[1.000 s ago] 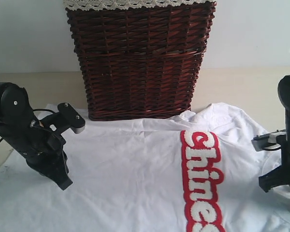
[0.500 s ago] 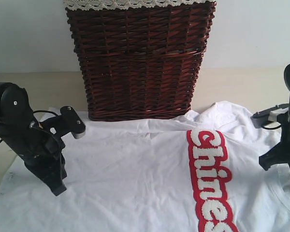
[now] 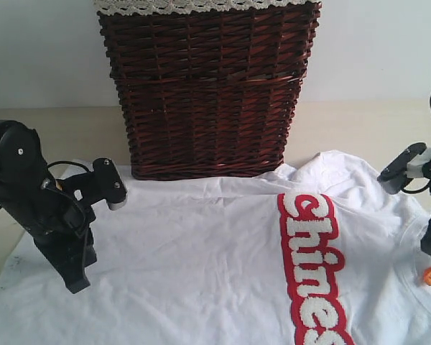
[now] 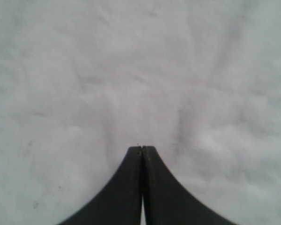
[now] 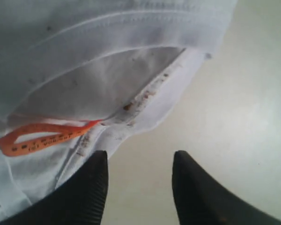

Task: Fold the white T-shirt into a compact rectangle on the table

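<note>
T-shirt (image 3: 201,251) is spread out, pretty wrinkly, on the beige counter (image 3: 359,126). It fills the near half of the exterior view, with its red lettered band (image 3: 312,273) running toward 5 o'clock. Left pincer (image 4: 142,149) is at 9 o'clock, down at the cloth with tips squeezed together; can't tell if any fabric is pinched. Right pincer (image 5: 140,157) is at 3 o'clock by the collar (image 5: 131,23), jaws partly apart over bare counter, orange tag (image 5: 42,138) just beside. Wicker basket (image 3: 205,93) stands at 12 o'clock, right at the far edge.

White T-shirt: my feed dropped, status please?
Left gripper shut, tip on white T-shirt. Right gripper open by collar, empty. Shirt spread, unfolded. Wicker basket at its edge.
</note>
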